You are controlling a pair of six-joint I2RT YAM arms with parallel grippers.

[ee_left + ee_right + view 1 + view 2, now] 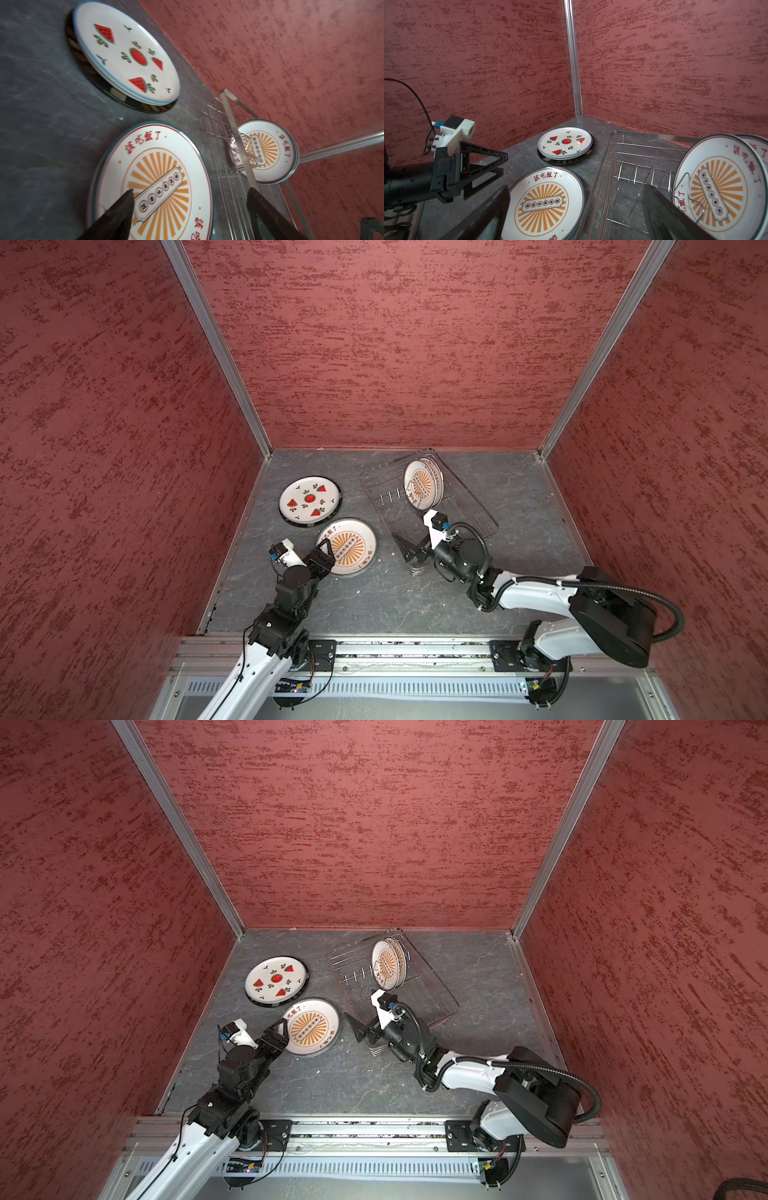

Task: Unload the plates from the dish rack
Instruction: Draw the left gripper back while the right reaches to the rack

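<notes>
The wire dish rack [471, 506] [436, 986] stands at the back right. Two upright sunburst plates [422, 488] [388, 963] [716, 191] lean in its far end. A sunburst plate [351, 545] [313, 1027] [158, 178] [546, 203] lies flat on top of a stack on the table. My left gripper [328, 553] [189, 190] is open at that plate's near-left edge, one finger over its face, gripping nothing. Behind lies a watermelon plate [309, 500] [128, 54] on a dark-rimmed one. My right gripper [411, 551] [576, 188] hangs open and empty over the rack's near end.
Red textured walls close in the grey stone tabletop [519, 497] on the left, back and right. A metal rail [395, 649] with both arm bases runs along the front edge. Several empty prongs [643, 174] stand in the rack's middle.
</notes>
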